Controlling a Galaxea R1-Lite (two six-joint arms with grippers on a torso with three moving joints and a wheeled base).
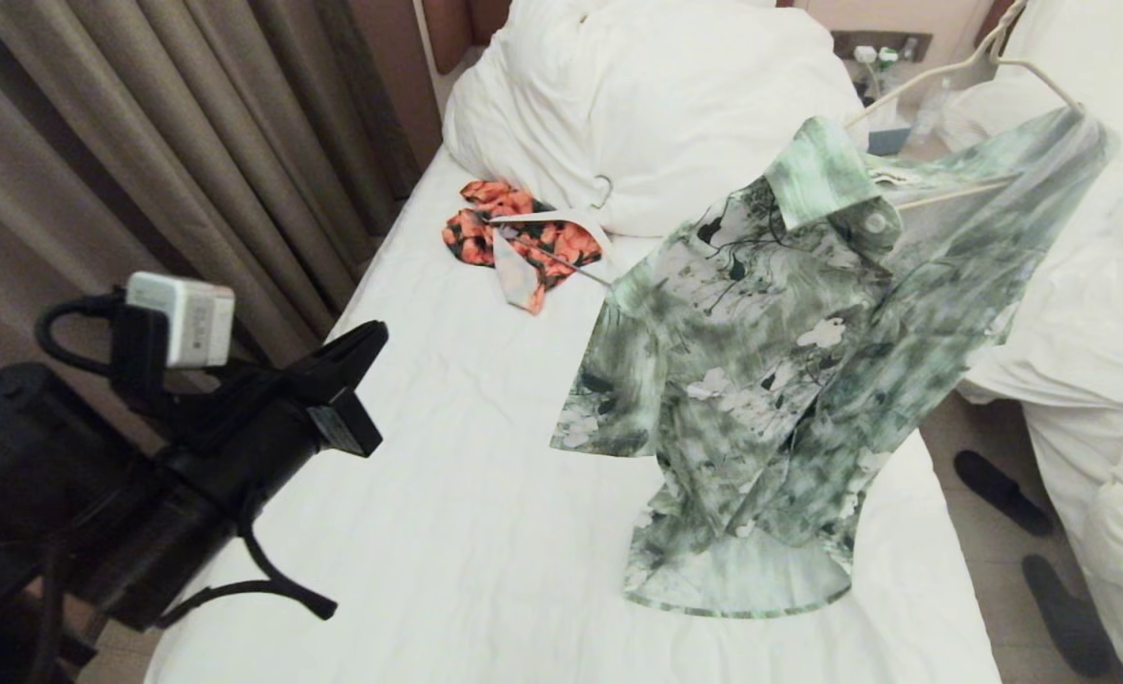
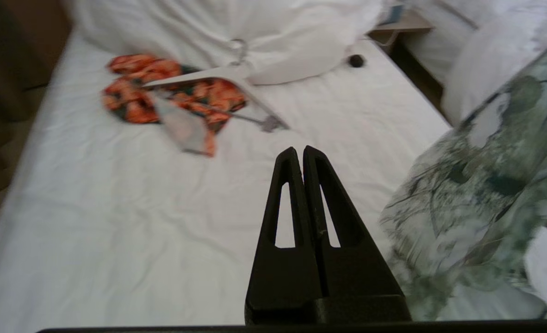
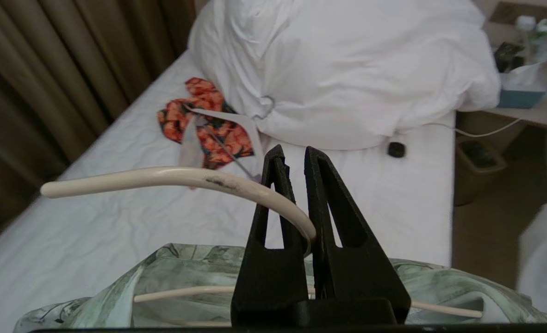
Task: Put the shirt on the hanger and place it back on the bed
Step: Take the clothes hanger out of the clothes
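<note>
The left arm (image 1: 191,446) is matte black, with a pale grey box (image 1: 181,318) and looping black cables. Both grippers (image 2: 300,155) (image 3: 292,155) look alike — tapered black fingers (image 2: 280,203), each with a triangular cut-out.

Shirt (image 1: 770,380): short-sleeved, collared, mottled green and white with white flowers and dark branches. It hangs on the hanger, raised off the bed at the 2 o'clock side of the head view, collar uppermost, hem draping down onto the sheet.

Hanger (image 1: 951,76): thin cream wire, its arms inside the shirt's shoulders, hook exposed above the collar.

Bed (image 1: 447,456): long, smooth white sheet, bunched white duvet at 12 o'clock.
</note>
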